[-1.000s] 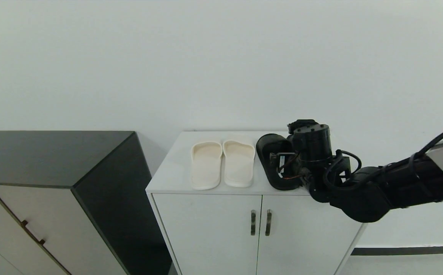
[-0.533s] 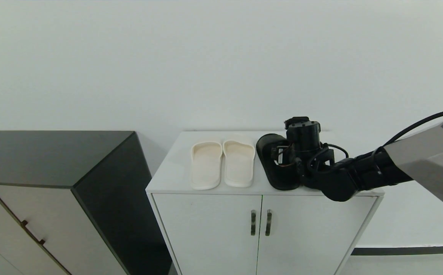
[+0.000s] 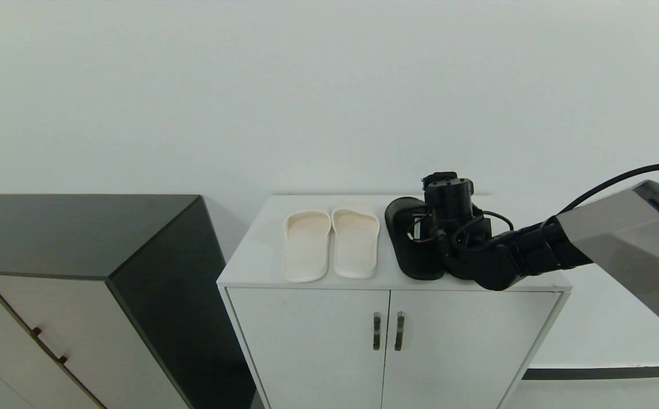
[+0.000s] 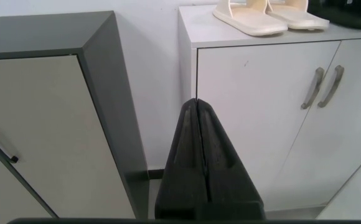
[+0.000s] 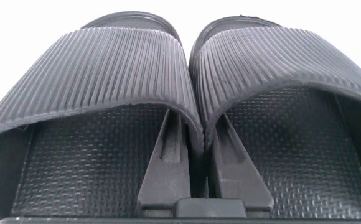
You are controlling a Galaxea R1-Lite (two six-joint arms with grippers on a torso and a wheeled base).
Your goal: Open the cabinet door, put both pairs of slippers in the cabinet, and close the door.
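Currently the grab-the-first-pair step, by my read: right jaws are clamped on the touching inner strap edges of the black ribbed rubber slippers point(image 3: 412, 255), one finger point(image 5: 162, 168) inside each shoe. The pair rests on top of the white two-door cabinet point(image 3: 307, 346). Doors are shut below those jaws, so a handle point(image 3: 376, 330) needs pulling before anything goes in. Left jaws, pressed together, hang low facing that front. Count: two black slippers, two cream moulded slippers point(image 3: 355, 243) just beside the black pair, two doors, two handles.
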